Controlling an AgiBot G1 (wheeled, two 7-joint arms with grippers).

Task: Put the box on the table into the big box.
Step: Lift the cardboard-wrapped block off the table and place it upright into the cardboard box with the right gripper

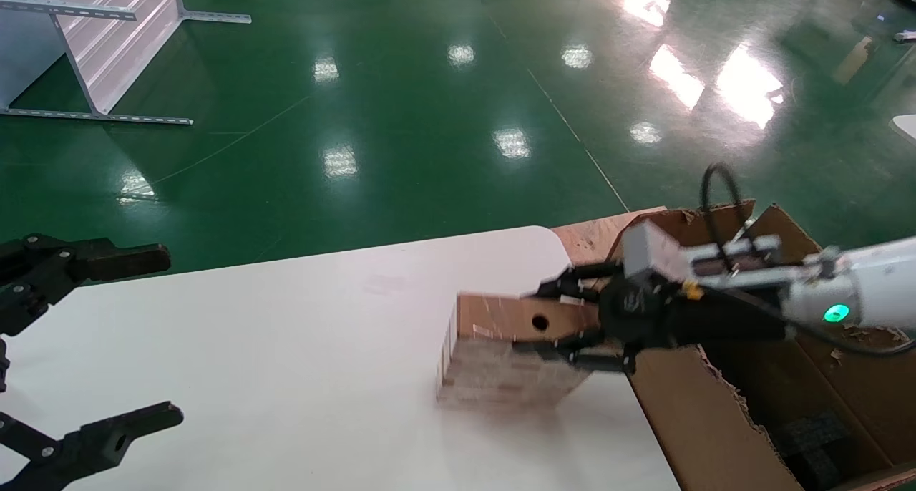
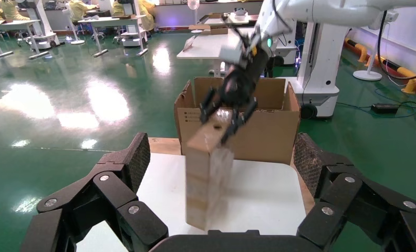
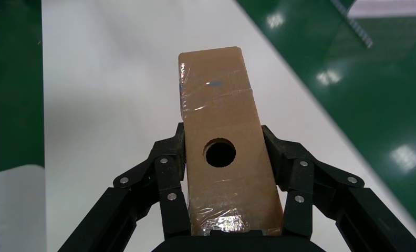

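The small brown box with a round hole in its narrow top face stands on edge over the white table, near its right end. My right gripper is shut on the box's top end. In the right wrist view both fingers press the sides of the box beside the hole. The big box, a torn carton, stands to the right of the table with black foam inside. My left gripper is open and empty at the table's left end; its view shows the small box and the carton.
Green glossy floor lies all around the table. A grey metal frame stands on the floor at the far left. The carton's ragged near flap sits against the table's right edge.
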